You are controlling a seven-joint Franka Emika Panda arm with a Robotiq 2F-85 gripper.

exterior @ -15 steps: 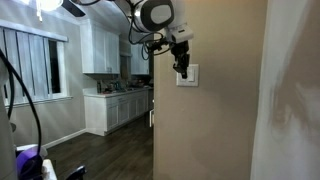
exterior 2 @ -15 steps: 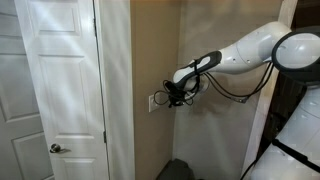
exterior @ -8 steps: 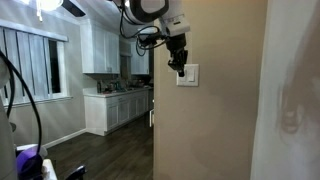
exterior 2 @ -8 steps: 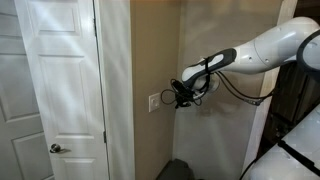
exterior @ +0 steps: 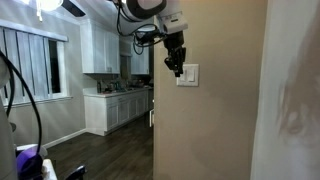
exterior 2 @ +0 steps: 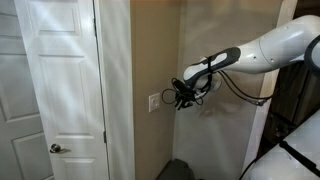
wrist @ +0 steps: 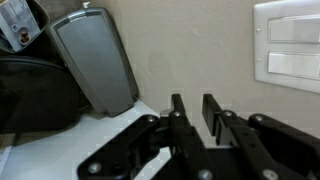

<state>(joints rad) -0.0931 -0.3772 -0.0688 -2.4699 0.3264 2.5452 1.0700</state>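
The pincer (wrist: 195, 102) is hovering close to a beige wall (wrist: 190, 45), fingers standing narrowly apart, gripping nothing. A white double rocker light switch (wrist: 290, 45) is sitting nearby at its two o'clock.

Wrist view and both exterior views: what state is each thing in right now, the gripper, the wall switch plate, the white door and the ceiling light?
gripper, jaws slightly apart, holding nothing, not touching the plate.
wall switch plate, untouched; on or off cannot be told.
white door, open.
ceiling light, lit.
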